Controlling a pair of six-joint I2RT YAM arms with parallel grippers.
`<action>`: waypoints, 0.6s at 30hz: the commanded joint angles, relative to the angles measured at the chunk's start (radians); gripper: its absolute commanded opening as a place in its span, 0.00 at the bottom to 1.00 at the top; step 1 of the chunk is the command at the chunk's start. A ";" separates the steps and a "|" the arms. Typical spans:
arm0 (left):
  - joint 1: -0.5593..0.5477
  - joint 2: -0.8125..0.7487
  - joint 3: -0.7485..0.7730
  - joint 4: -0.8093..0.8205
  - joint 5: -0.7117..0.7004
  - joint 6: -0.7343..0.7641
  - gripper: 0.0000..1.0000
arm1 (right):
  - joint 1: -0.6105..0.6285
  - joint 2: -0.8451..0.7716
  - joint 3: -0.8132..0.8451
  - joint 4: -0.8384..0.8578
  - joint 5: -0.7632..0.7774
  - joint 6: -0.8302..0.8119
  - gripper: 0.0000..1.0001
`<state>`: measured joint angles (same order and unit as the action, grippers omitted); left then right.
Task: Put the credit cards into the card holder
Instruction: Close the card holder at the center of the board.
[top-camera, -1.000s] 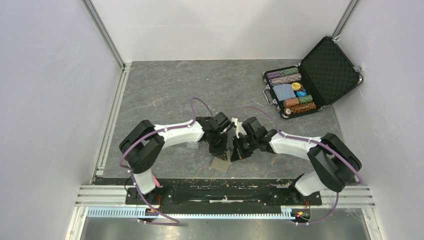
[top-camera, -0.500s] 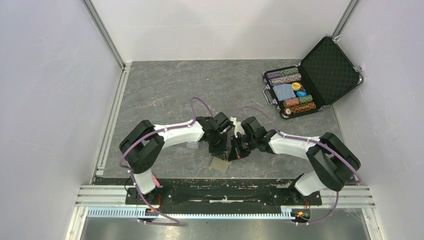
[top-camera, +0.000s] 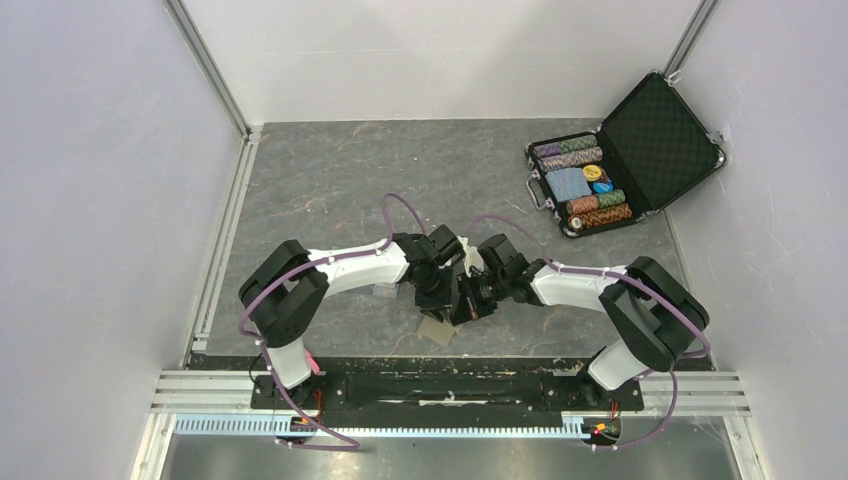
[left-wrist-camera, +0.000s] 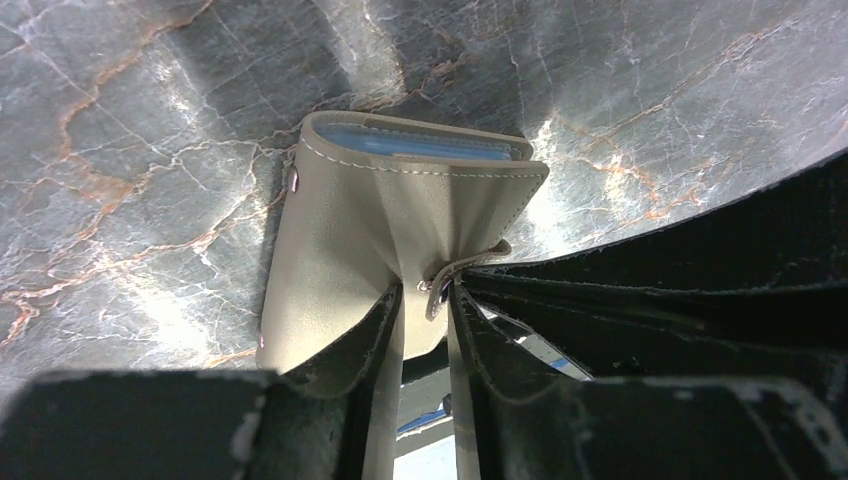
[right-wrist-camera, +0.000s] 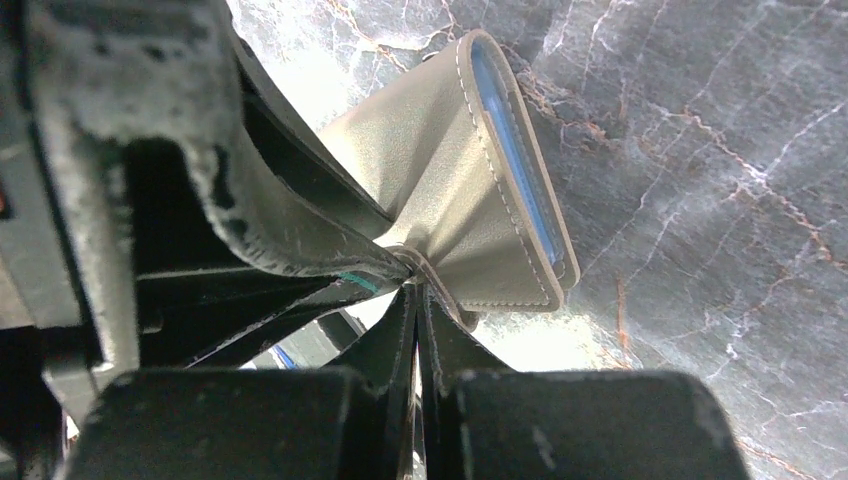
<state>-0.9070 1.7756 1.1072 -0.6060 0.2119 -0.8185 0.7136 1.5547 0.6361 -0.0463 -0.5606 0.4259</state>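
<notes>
Left wrist view shows the card holder (left-wrist-camera: 370, 220) folded nearly flat, its blue pockets (left-wrist-camera: 430, 145) only a thin sliver along the far edge. The left gripper (left-wrist-camera: 425, 300) has its jaws drawn narrow, slightly apart around the small snap tab at the near edge. From the right wrist, the right gripper (right-wrist-camera: 415, 290) has its jaws pressed almost together on that same tab, so only this arm holds the tiny piece of leather, with creases fanning out from the pinch. The top view places the holder at the middle of the table (top-camera: 330, 180), near the arm bases and well apart from the poker-chip case (top-camera: 620, 160) at the far right. Whether its far edge rests on the table or hangs just above it is hard to tell. The main risk is the single grip: if the right arm pulls too hard, the tab could slip out of its jaws and the holder would swing or drop. The fingertips could also collide, being so close. A second risk is that the fold stays shut, since a pull on the tab alone may lift the holder rather than spread it. The credit cards do not show in any view, so an arm must go to fetch one, leaving the holder on a single thin pinch.
</notes>
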 joint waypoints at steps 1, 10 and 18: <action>-0.012 -0.029 0.044 -0.031 -0.074 0.042 0.30 | 0.018 0.050 0.000 -0.056 0.074 -0.028 0.00; -0.013 -0.026 0.008 0.009 -0.030 0.032 0.03 | 0.020 0.053 0.006 -0.060 0.075 -0.029 0.00; -0.013 -0.025 -0.005 -0.005 -0.048 0.041 0.02 | 0.020 0.016 0.020 -0.051 0.075 -0.029 0.00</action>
<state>-0.9112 1.7699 1.1152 -0.6205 0.1978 -0.8116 0.7162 1.5654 0.6487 -0.0502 -0.5598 0.4320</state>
